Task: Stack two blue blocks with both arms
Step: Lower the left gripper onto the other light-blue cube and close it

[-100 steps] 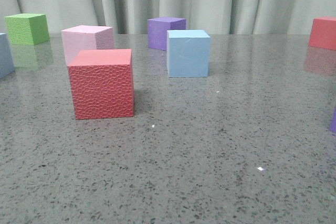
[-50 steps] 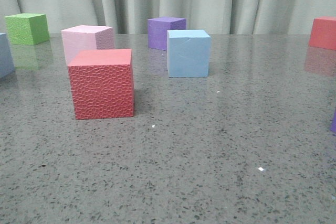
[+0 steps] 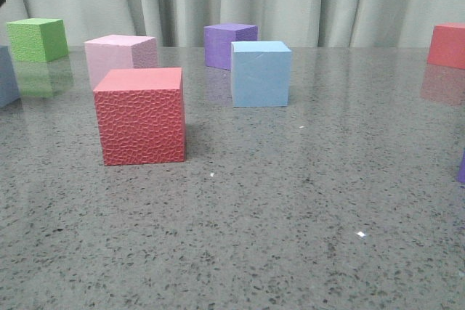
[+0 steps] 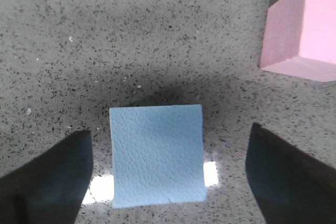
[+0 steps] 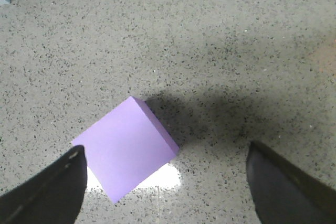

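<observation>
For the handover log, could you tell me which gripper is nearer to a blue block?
Left. The left gripper straddles a blue block, open; the right gripper is over a purple cube.

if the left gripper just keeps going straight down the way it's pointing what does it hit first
Most likely the blue block, which sits between the open fingers of the left gripper. The fingers look set to pass either side of it, then meet the table. Depth is hard to judge.

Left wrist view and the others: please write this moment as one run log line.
left gripper: open, over blue block, not gripping | right gripper: open, over purple cube | second blue block: on table, unstacked
</observation>
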Robot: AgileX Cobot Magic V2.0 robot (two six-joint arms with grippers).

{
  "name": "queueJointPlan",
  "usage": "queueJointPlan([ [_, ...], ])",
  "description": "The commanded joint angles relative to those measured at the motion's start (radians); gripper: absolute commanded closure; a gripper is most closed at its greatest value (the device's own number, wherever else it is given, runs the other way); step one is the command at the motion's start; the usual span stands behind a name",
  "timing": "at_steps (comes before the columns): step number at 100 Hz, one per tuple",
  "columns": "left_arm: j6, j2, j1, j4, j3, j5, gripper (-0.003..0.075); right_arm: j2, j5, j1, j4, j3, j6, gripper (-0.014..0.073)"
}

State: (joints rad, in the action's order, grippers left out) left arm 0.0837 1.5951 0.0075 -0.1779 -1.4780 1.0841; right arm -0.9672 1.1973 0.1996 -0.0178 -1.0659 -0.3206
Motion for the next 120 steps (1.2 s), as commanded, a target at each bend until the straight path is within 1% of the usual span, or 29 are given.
queueJointPlan([
  [1, -0.004, -0.012, -0.004, 0.013, -0.039, -0.011, 0.0152, 0.014, -0.044, -0.007, -0.007, -0.023, 0.012, -0.002],
  [13, -0.024, 0.017, -0.004, 0.035, -0.039, -0.004, 0.0152, 0.014, -0.044, -0.007, -0.007, -0.023, 0.012, -0.002],
  [41, -0.024, 0.038, -0.007, 0.017, -0.039, 0.026, 0.0152, 0.014, -0.04, -0.007, -0.008, -0.023, 0.012, -0.002],
  [62, -0.024, 0.067, -0.008, 0.017, -0.039, 0.091, 0.0152, 0.014, -0.041, -0.007, -0.009, -0.023, 0.012, -0.002],
  [81, -0.024, 0.096, -0.007, 0.016, -0.039, 0.108, 0.016, 0.014, -0.04, -0.007, -0.012, -0.023, 0.012, -0.002],
  [91, -0.024, 0.096, -0.008, 0.008, -0.039, 0.103, 0.0201, 0.014, -0.04, -0.007, -0.012, -0.023, 0.012, -0.002],
  [103, -0.024, 0.096, -0.008, -0.005, -0.039, 0.101, 0.0295, 0.014, -0.04, -0.007, -0.013, -0.023, 0.012, -0.002],
  [120, -0.024, 0.096, -0.008, -0.02, -0.039, 0.105, 0.0392, 0.014, -0.039, -0.007, -0.013, -0.023, 0.012, -0.002],
])
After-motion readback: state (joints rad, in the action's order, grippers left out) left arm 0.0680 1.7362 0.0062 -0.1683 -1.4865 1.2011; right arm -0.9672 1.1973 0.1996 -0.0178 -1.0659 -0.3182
